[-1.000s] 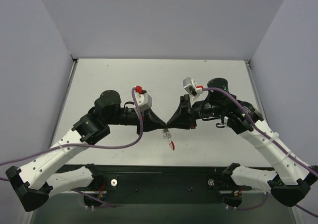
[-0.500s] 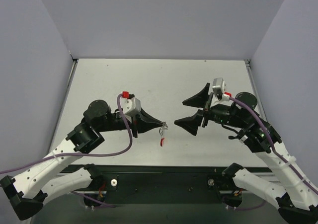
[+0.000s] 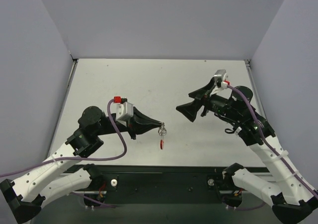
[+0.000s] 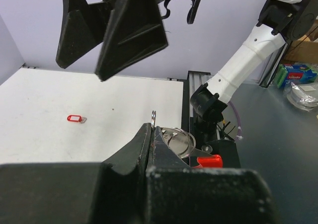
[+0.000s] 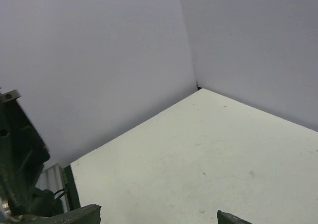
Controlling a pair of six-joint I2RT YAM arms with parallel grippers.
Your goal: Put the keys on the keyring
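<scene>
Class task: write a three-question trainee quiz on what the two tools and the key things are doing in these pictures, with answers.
1. True or false: the right tool is shut on the keyring.
2. Which holds the keyring? A. the left tool B. the right tool C. neither
3. Fill in: the red-tagged key lies on the ____.
Key: 1 false, it stands open and apart; 2 A; 3 table.
</scene>
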